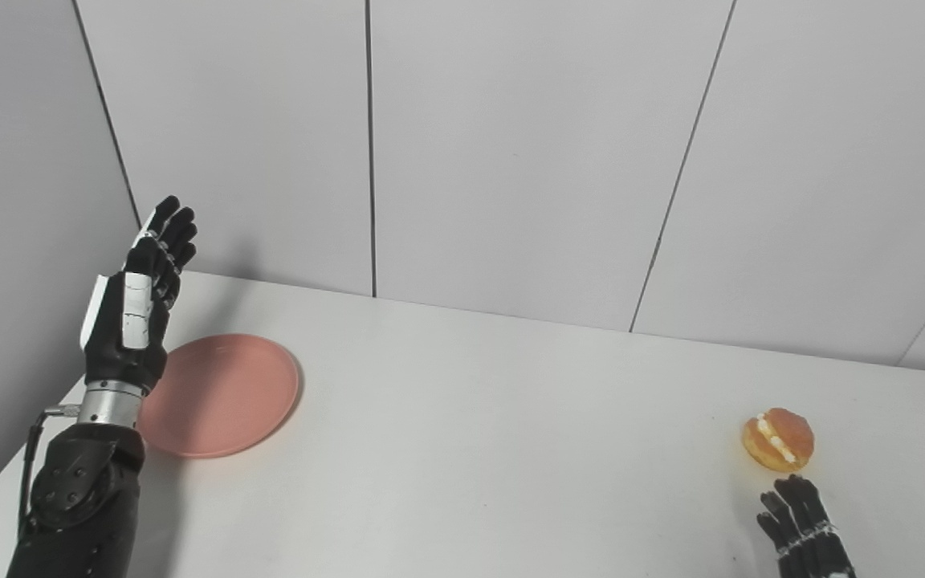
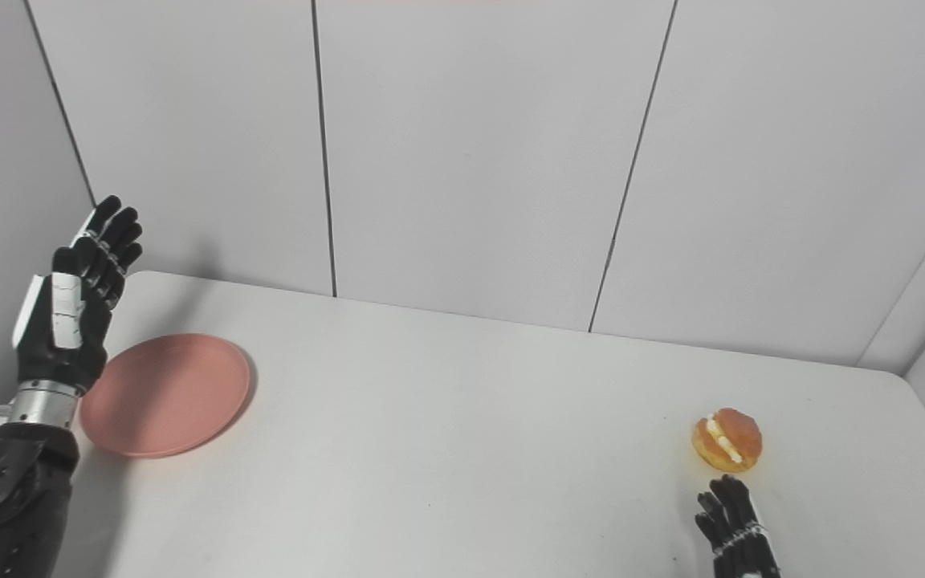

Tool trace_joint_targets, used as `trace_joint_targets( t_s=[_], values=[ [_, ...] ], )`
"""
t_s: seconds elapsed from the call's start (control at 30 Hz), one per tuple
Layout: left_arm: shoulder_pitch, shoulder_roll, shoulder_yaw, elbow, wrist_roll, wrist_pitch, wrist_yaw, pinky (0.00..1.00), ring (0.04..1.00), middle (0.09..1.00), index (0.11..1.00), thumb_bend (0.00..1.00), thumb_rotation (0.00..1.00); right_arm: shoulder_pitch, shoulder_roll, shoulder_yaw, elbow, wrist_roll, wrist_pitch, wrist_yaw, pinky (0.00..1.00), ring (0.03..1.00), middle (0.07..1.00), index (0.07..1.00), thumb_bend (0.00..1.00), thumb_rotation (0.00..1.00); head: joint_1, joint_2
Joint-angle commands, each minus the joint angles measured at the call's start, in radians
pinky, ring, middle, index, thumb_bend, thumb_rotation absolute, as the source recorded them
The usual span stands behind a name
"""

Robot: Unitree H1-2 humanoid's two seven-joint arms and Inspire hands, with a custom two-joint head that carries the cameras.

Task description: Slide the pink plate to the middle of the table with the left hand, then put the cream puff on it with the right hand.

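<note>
Now pink plate [image 1: 220, 395] just right of raised, empty, open-fingered left hand [image 1: 137, 303], seemingly untouched.

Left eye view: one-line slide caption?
Left hand raised open beside round pink plate; right hand just short of cream-filled golden puff.

White table [image 1: 511, 449], grey panelled walls [image 1: 527, 152]

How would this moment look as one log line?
left robot hand: open, raised beside pink plate | right robot hand: open, near cream puff | plate unmoved
</note>
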Motion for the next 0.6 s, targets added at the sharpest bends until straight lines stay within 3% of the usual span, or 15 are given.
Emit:
trace_joint_targets(
  t_s=[0.0, 0.17, 0.4, 0.57],
  values=[
    [-0.069, 0.061, 0.022, 0.0, -0.025, -0.054, -0.032, 1.0, 0.998, 0.968, 0.911, 0.91, 0.95, 0.005, -0.034, -0.024, 0.164, -0.026, -0.002, -0.002, 0.92, 0.913, 0.92, 0.905, 0.84, 0.94, 0.001, 0.001],
    [-0.08, 0.078, 0.041, 0.041, -0.051, -0.047, -0.051, 1.0, 0.976, 0.95, 0.91, 0.88, 0.93, 0.006, -0.033, -0.023, 0.161, -0.027, -0.002, 0.0, 0.92, 0.912, 0.919, 0.904, 0.83, 0.94, -0.002, 0.003],
    [-0.083, 0.102, 0.056, 0.099, -0.018, -0.033, -0.026, 0.99, 0.978, 0.973, 0.927, 0.86, 0.95, 0.005, -0.032, -0.024, 0.16, -0.034, -0.002, -0.002, 0.91, 0.905, 0.911, 0.898, 0.84, 0.94, -0.004, 0.005],
    [-0.082, 0.115, 0.069, 0.156, 0.0, -0.044, -0.013, 0.88, 0.931, 0.95, 0.923, 0.83, 0.93, 0.006, -0.033, -0.025, 0.159, -0.038, -0.002, -0.004, 0.91, 0.905, 0.913, 0.899, 0.85, 0.94, -0.004, 0.008]
  ],
)
